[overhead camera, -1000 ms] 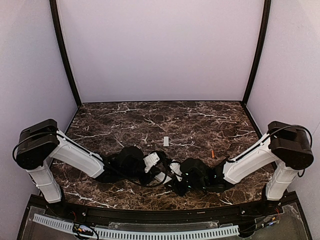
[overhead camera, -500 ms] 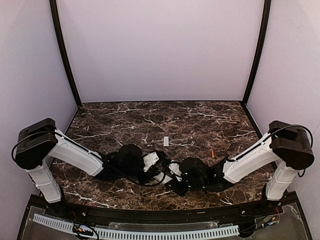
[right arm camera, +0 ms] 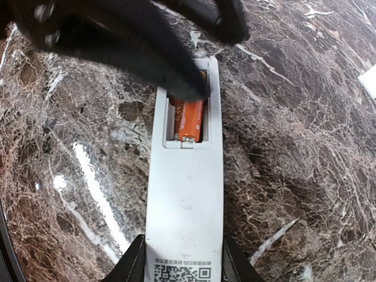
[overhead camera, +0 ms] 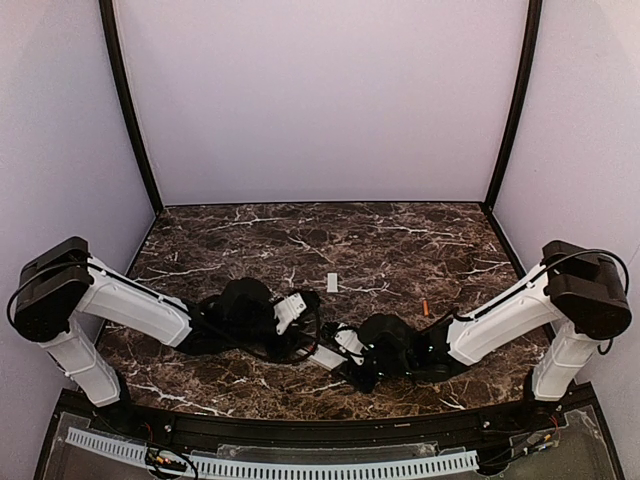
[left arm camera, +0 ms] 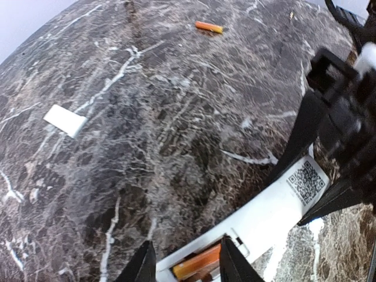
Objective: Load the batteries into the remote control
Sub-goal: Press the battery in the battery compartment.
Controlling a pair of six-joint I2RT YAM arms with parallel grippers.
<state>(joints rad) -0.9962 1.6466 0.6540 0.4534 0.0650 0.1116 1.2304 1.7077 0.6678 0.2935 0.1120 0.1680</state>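
The white remote control (right arm camera: 185, 200) lies flat on the marble, and my right gripper (right arm camera: 183, 267) is shut on its labelled end. Its open slot holds one orange battery (right arm camera: 189, 117). My left gripper (left arm camera: 187, 264) is open, its fingers (left arm camera: 144, 264) straddling the slot end of the remote (left arm camera: 276, 205) and the seated battery (left arm camera: 197, 262). In the right wrist view, one black left finger (right arm camera: 170, 64) covers the far end of the slot. A second battery (left arm camera: 208, 26) lies loose, also seen in the top view (overhead camera: 425, 306). There, both grippers meet at the remote (overhead camera: 328, 356).
A small white flat piece (overhead camera: 332, 282) lies on the marble beyond the grippers; it also shows in the left wrist view (left arm camera: 64, 120) and at the edge of the right wrist view (right arm camera: 369, 79). Black posts and pale walls enclose the table.
My left arm has drawn back to the left, its elbow and wrist shifting away from the remote's middle. The right arm and the remote have barely moved.
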